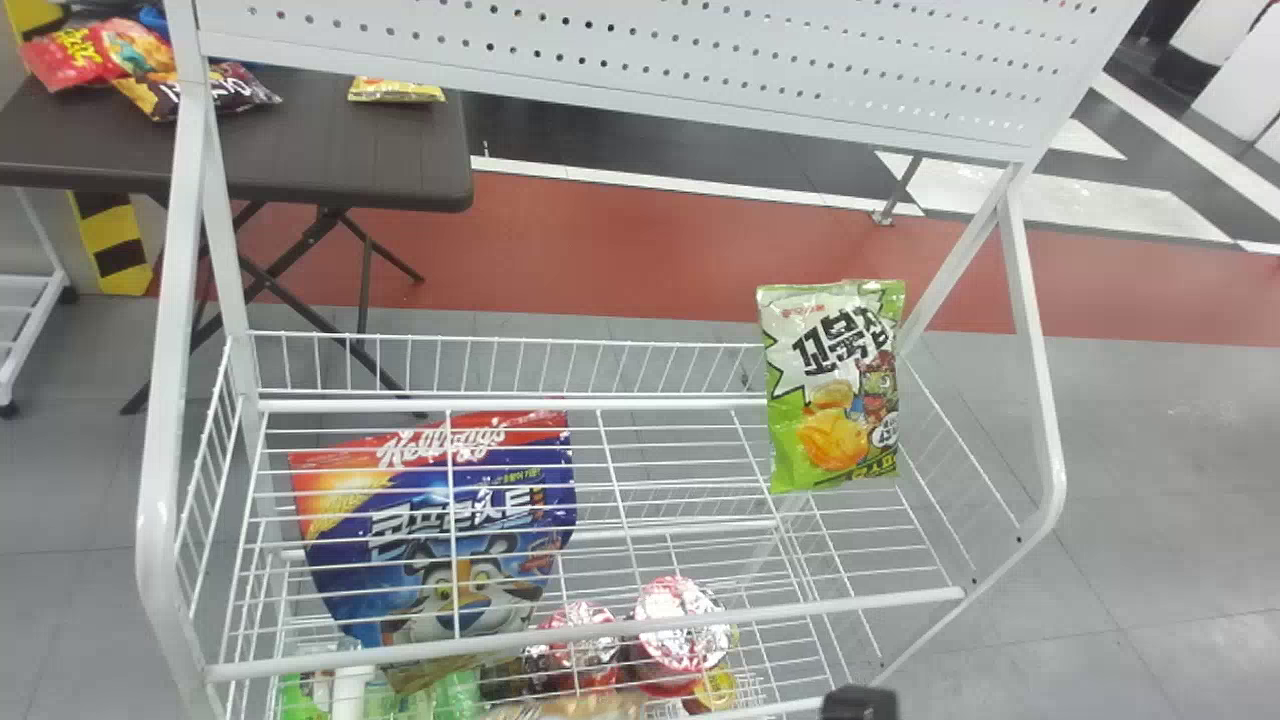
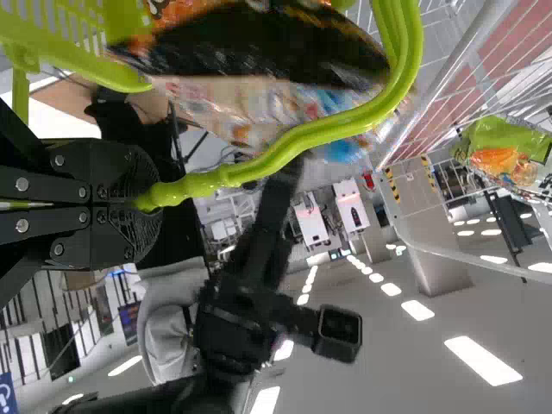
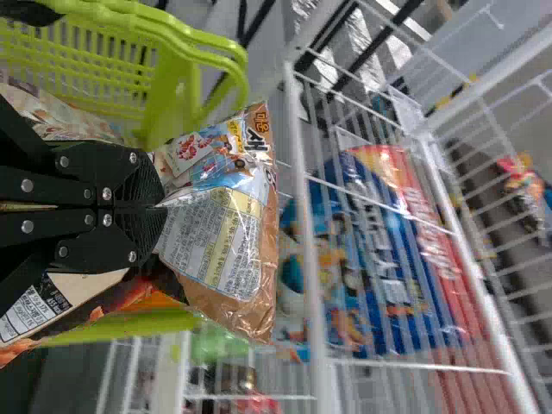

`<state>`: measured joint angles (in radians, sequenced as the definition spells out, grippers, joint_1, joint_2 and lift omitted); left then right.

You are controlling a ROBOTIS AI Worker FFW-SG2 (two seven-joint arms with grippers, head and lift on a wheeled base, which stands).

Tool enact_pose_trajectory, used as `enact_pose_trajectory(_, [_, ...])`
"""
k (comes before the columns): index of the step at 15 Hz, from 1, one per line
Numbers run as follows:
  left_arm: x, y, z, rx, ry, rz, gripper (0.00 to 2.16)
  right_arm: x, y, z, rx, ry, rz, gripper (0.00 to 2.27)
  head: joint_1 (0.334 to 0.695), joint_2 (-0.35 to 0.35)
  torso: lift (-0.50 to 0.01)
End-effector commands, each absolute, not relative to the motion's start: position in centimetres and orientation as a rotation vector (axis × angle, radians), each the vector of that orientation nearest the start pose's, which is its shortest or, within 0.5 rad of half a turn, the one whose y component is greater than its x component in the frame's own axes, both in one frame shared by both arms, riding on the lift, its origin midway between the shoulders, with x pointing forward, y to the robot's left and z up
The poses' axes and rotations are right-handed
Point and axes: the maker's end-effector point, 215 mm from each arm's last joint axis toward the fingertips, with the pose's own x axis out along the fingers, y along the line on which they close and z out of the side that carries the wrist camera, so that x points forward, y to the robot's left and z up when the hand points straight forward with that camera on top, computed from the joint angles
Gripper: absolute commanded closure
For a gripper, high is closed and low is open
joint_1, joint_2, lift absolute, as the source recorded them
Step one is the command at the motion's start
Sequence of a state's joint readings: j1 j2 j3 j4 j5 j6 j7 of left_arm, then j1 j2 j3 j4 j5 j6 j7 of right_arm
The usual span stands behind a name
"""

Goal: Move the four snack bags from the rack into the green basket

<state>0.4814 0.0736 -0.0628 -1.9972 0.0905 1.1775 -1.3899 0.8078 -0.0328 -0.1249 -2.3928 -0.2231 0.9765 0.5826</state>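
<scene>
In the head view a green snack bag [image 1: 835,385] and a blue cereal bag [image 1: 440,540] sit on the white rack [image 1: 350,405]. In the left wrist view the left pincer [image 2: 155,198] is clamped on the handle [image 2: 285,142] of the green basket [image 2: 125,21]. In the right wrist view the right pincer [image 3: 162,207] grips a brown snack bag [image 3: 228,237] beside the basket's rim; loading it seems the step in hand, and the next move calls for getting it fully inside before letting go

Pinching a brown snack bag [image 3: 226,250] between closed black fingers [image 3: 142,183] near the green basket [image 3: 166,108], overlooking a black-and-orange bag [image 3: 82,302], and facing a blue cereal bag [image 3: 388,259] in the white rack [image 3: 319,354].
</scene>
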Motion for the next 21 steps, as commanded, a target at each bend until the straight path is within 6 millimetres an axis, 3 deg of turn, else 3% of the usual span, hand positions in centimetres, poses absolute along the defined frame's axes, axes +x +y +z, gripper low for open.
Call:
enact_pose_trajectory(1, [16.9,0.7,-44.8,-0.859,1.037,-1.3,1.93,21.5,-11.0,-49.4,0.418,0.933,0.571,2.12,0.695,-0.35,0.0])
enact_pose_trajectory(6, [16.9,0.3,-44.8,-0.852,1.026,-1.307,1.93,17.9,-7.4,-50.3,0.435,1.035,0.655,2.12,0.695,-0.304,0.0])
enact_pose_trajectory(8, [17.0,0.5,-44.9,-0.854,1.026,-1.302,1.93,16.7,-7.6,-51.0,0.421,1.064,0.659,2.12,0.695,-0.284,0.0])
enact_pose_trajectory(10, [17.1,0.6,-44.9,-0.852,1.023,-1.301,1.93,16.8,-8.1,-51.3,0.411,1.064,0.655,2.12,0.695,-0.286,0.0])
enact_pose_trajectory(11, [17.2,0.4,-44.8,-0.85,1.02,-1.304,1.93,17.4,-8.4,-51.2,0.401,1.047,0.645,2.01,0.695,-0.291,0.0])
enact_pose_trajectory(12, [17.2,0.3,-44.7,-0.846,1.02,-1.307,1.93,17.9,-8.7,-51.1,0.394,1.033,0.633,1.49,0.695,-0.299,0.0])
enact_pose_trajectory(13, [17.2,0.2,-44.7,-0.843,1.021,-1.308,1.93,18.3,-9.1,-51.1,0.386,1.028,0.625,0.29,0.695,-0.306,0.0])
enact_pose_trajectory(14, [17.2,0.1,-44.8,-0.843,1.023,-1.308,1.93,18.7,-9.4,-51.1,0.384,1.023,0.619,0.0,0.695,-0.315,0.0])
enact_pose_trajectory(18, [17.3,0.2,-44.8,-0.841,1.024,-1.304,1.93,20.3,-10.9,-50.7,0.366,0.983,0.591,0.05,0.695,-0.346,0.0])
enact_pose_trajectory(21, [17.3,0.1,-44.8,-0.837,1.025,-1.307,1.93,26.3,-14.9,-47.2,0.287,0.755,0.513,0.05,0.695,-0.35,0.0])
